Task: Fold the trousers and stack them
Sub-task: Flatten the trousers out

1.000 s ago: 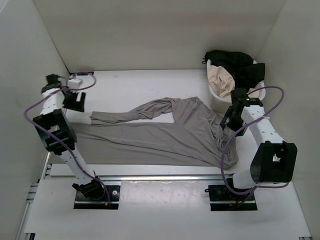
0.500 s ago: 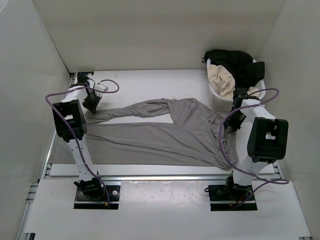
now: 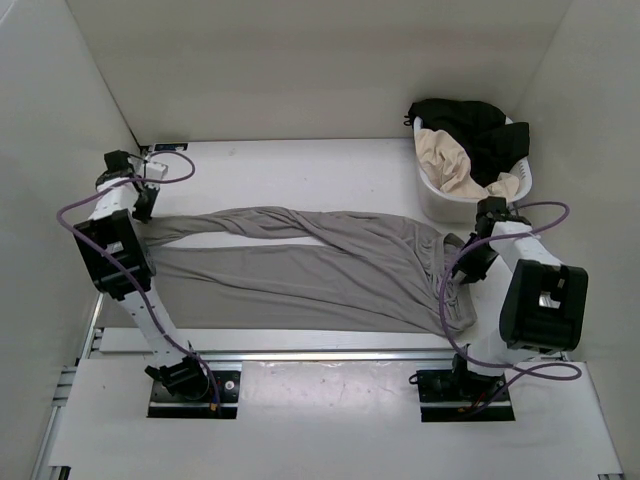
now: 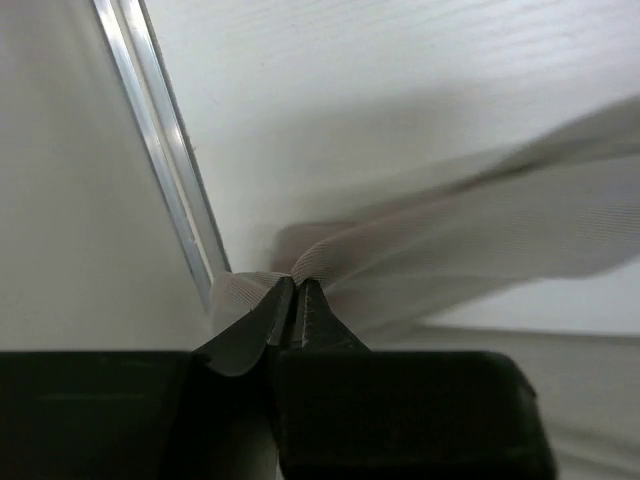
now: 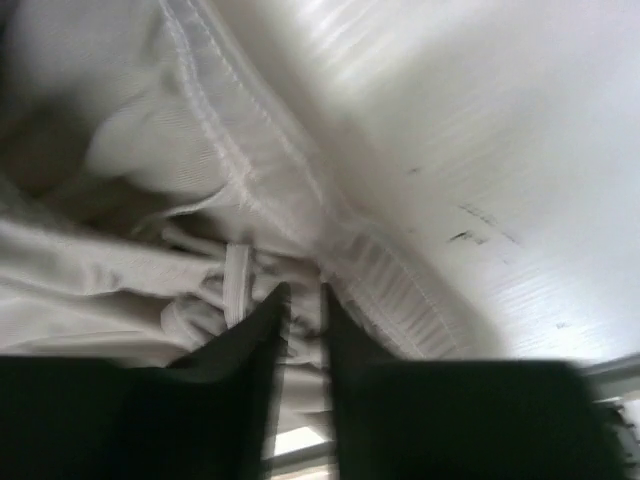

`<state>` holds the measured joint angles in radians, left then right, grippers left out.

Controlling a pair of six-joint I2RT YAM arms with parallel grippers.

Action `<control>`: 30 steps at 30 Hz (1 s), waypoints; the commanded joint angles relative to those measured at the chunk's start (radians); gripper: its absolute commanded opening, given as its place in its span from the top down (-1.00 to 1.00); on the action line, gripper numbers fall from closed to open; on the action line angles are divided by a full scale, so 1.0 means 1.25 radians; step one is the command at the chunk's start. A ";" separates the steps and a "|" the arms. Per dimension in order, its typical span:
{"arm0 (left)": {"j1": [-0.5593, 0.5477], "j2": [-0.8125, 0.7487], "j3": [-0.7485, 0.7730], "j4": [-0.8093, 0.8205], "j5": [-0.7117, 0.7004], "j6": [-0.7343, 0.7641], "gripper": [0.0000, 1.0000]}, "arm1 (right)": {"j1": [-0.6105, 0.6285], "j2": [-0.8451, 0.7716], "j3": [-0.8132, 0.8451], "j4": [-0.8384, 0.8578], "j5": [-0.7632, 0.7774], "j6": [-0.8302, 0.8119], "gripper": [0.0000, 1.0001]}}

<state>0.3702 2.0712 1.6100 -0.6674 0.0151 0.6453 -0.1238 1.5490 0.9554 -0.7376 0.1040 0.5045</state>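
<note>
Grey trousers [image 3: 300, 265] lie left to right across your table [image 3: 300, 170]; a full laundry basket [image 3: 432, 198] stands far right.
Your left gripper [image 4: 297, 285] pinches a leg cuff at the left edge; your right gripper [image 5: 300, 295] is partly open at the waistband near the basket.

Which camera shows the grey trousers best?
The top external view: the trousers lie whole, both legs stretched across the table. The left wrist view shows only a leg end pinched between the fingers; the right wrist view, only the bunched waistband.
</note>
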 commanded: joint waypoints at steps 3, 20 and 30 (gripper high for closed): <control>-0.045 -0.117 -0.056 0.007 -0.011 0.025 0.72 | 0.055 -0.045 0.026 0.115 -0.072 0.005 -0.21; -0.019 -0.085 0.081 0.000 -0.053 -0.014 0.72 | 0.110 0.232 0.260 0.164 0.024 0.016 1.00; -0.004 -0.122 0.291 -0.043 -0.029 0.030 0.72 | 0.110 -0.099 0.171 0.107 0.009 -0.012 1.00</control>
<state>0.3576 2.0087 1.9472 -0.6968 -0.0406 0.6506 0.0120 1.5734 1.1656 -0.5831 0.1341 0.5091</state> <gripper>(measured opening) 0.151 0.009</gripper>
